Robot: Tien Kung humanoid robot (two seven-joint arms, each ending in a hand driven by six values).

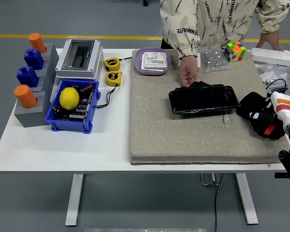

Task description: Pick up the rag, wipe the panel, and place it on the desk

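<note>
White bench (63,150), tan mat (193,135) over right half. Far left: grey stepped block (46,72) holding two orange cylinders (25,95), two blue bricks (28,76). Beside it grey-white box with window (79,58). Blue bin (72,107) near front, lemon (69,97) inside among dark parts. Two yellow tape measures (113,77) just right of box. Purple plate (152,62) with white square part at mat's far edge. Rubik's cube (235,51), clear bag (213,59), white power strip (275,56) far right. Person (217,21) at far side.

Bright, even overhead light; the white counter (48,145) shows no glare. Shadows are soft and short. The glossy black rectangular panel (203,99) glints faintly. Focus is sharp throughout.
</note>
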